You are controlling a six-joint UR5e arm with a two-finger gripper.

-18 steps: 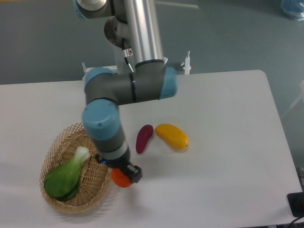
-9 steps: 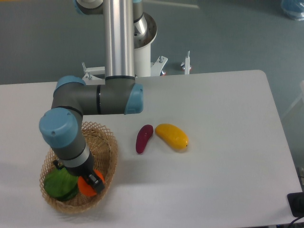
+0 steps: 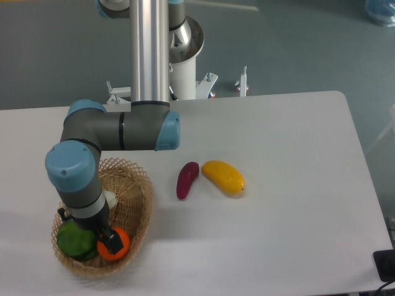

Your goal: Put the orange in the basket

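The orange (image 3: pixel 115 245) is a small bright orange ball inside the woven wicker basket (image 3: pixel 139 197), near its front right wall. My gripper (image 3: pixel 110 242) reaches down into the basket and its dark fingers are open at the orange. My arm hides much of the basket's middle. A green leafy vegetable (image 3: pixel 75 239) lies in the basket just left of the orange.
A yellow mango-like fruit (image 3: pixel 224 176) and a dark purple vegetable (image 3: pixel 187 179) lie side by side on the white table, right of the basket. The robot's base post (image 3: pixel 185 68) stands at the table's far edge. A dark object (image 3: pixel 385 265) sits at the front right corner.
My gripper carried the orange leftward from just outside the basket's right rim over the rim and down into the basket, beside the green vegetable.
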